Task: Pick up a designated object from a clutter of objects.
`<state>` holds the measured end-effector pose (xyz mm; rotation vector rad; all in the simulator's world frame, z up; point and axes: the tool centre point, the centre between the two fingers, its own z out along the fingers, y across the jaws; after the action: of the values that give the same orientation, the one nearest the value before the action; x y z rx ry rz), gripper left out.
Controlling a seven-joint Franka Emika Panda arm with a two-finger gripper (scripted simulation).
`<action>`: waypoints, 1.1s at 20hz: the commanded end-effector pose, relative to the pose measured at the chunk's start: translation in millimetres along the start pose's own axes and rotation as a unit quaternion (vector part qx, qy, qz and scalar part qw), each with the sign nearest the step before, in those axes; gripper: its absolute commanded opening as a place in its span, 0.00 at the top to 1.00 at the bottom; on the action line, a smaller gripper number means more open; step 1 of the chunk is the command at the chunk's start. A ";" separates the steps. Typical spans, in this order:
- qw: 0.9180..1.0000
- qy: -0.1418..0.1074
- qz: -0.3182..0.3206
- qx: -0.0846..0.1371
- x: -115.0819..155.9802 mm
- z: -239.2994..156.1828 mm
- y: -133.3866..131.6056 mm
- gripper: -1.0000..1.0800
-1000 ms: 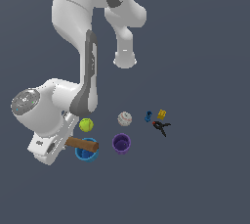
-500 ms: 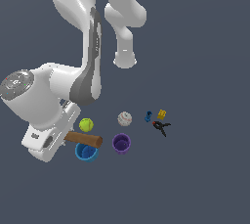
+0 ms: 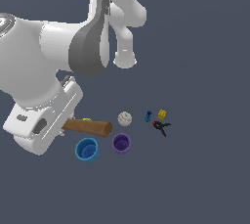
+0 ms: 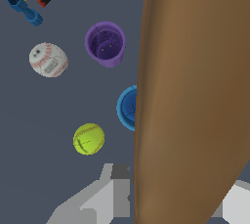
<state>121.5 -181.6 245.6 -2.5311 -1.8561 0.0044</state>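
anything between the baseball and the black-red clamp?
Yes. In the exterior view the small blue block sits between the baseball and the clamp, with the yellow block just beyond it.

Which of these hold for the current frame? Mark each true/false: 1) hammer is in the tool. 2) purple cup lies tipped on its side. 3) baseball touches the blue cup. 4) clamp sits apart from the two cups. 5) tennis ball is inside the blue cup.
1) True: the tool is closed on the hammer handle, which fills the wrist view.
2) False: the purple cup stands upright, mouth up.
3) False: the baseball lies clear of the blue cup.
4) True: the clamp is off toward the exterior view's right, near the small blocks.
5) False: the tennis ball rests on the floor beside it.
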 end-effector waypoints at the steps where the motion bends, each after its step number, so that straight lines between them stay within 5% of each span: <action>1: 1.000 0.000 0.000 -0.002 10.0 -29.8 -0.9 1.00; 11: 1.000 0.000 0.000 -0.002 43.2 -120.5 -2.1 1.00; 22: 1.000 0.000 0.000 -0.002 56.2 -155.5 -0.2 1.00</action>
<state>138.2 -128.5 396.6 -2.5314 -1.8563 0.0037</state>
